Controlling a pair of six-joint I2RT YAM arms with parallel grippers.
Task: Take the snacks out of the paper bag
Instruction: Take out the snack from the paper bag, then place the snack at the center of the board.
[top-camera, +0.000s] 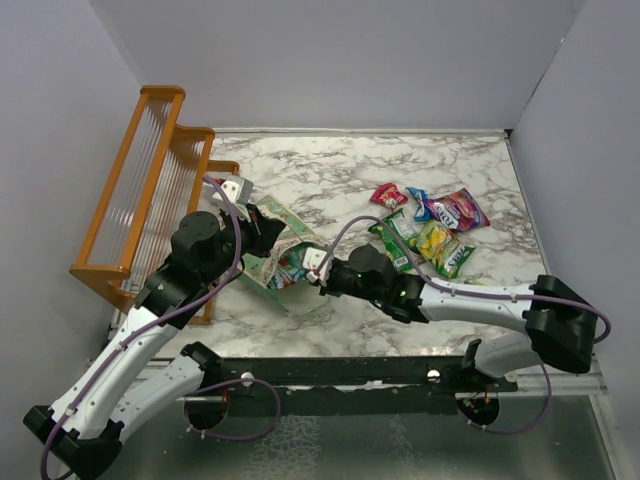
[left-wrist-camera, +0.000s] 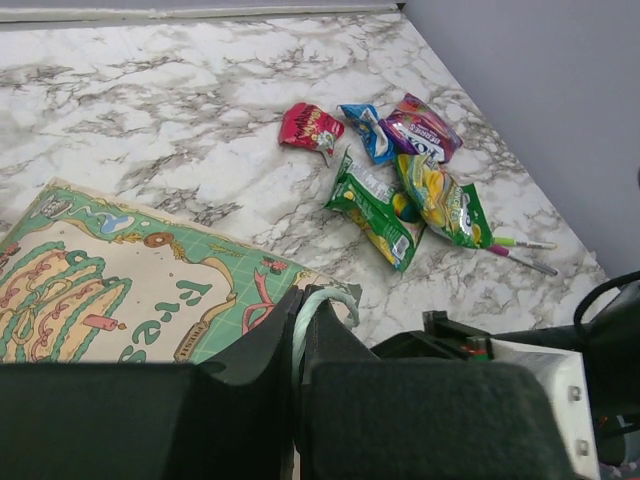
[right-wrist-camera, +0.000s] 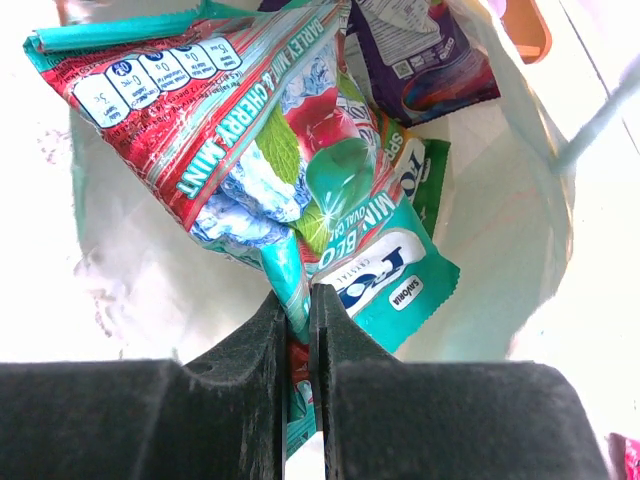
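Note:
The pale-green paper bag (top-camera: 283, 240) lies on its side on the marble table, mouth toward the right; its printed side shows in the left wrist view (left-wrist-camera: 110, 290). My left gripper (left-wrist-camera: 298, 310) is shut on the bag's white loop handle (left-wrist-camera: 335, 297). My right gripper (right-wrist-camera: 298, 310) is inside the bag's mouth, shut on a red-and-teal mint packet (right-wrist-camera: 230, 130). A green-and-yellow packet (right-wrist-camera: 385, 285) and a purple packet (right-wrist-camera: 425, 60) lie deeper in the bag. Several snacks (top-camera: 430, 225) lie out on the table at the right: red (left-wrist-camera: 310, 127), blue (left-wrist-camera: 365, 130), purple (left-wrist-camera: 425, 128), green (left-wrist-camera: 375, 210), yellow-green (left-wrist-camera: 445, 205).
An orange wooden rack (top-camera: 150, 190) stands along the left wall beside my left arm. Thin pink-and-green pens (left-wrist-camera: 520, 250) lie just right of the snack pile. Grey walls close in the table on three sides.

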